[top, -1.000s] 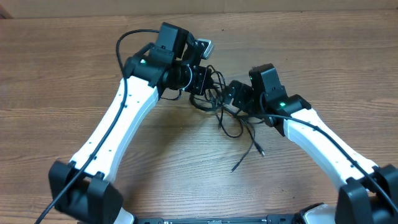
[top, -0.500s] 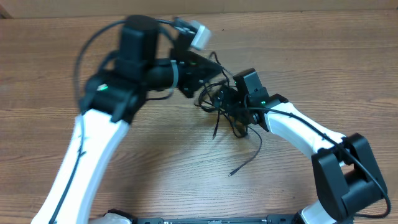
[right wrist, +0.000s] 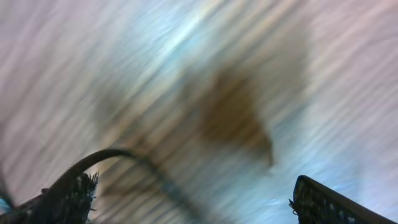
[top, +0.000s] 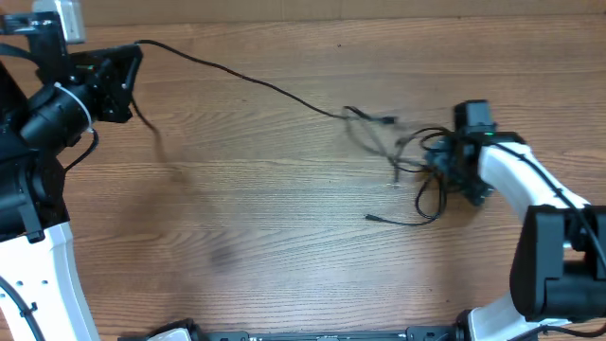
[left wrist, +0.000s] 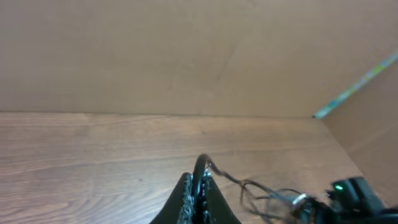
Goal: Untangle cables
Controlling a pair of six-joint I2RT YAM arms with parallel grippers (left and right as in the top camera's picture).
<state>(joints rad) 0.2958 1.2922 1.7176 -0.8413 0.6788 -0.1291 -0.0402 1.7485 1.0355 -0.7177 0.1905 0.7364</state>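
Cables (top: 284, 93) thin, limp, light, snaggy; left pincer (left wrist: 199, 186) clamped on one, far from tangle (top: 417, 166); right pincer (right wrist: 193, 196) apart beside tangle; we'd grip strands there.

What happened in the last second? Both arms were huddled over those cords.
The left gripper, shut on one cable, swung far left, drawing it out long across the table. The right gripper slid right, and the remaining tangle went with it. The rest is still a knot; the left grip never loosened.
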